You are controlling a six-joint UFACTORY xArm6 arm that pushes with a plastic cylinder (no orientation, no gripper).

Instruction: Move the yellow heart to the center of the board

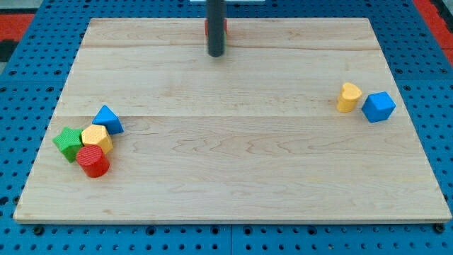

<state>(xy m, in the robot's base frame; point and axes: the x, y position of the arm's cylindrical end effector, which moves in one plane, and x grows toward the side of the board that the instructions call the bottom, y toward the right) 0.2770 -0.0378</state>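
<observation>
The yellow heart point(348, 97) lies near the board's right edge and almost touches a blue cube point(379, 107) on its right. My tip point(215, 54) is at the view's top centre, far to the left of and above the heart, touching no block. A red block point(222, 28) sits just behind the rod at the board's top edge, mostly hidden by it.
A cluster sits at the lower left: a blue triangle point(108, 119), a green star point(69, 142), a second yellow block point(96, 137) and a red cylinder point(93, 161). The wooden board point(233, 177) lies on a blue pegboard.
</observation>
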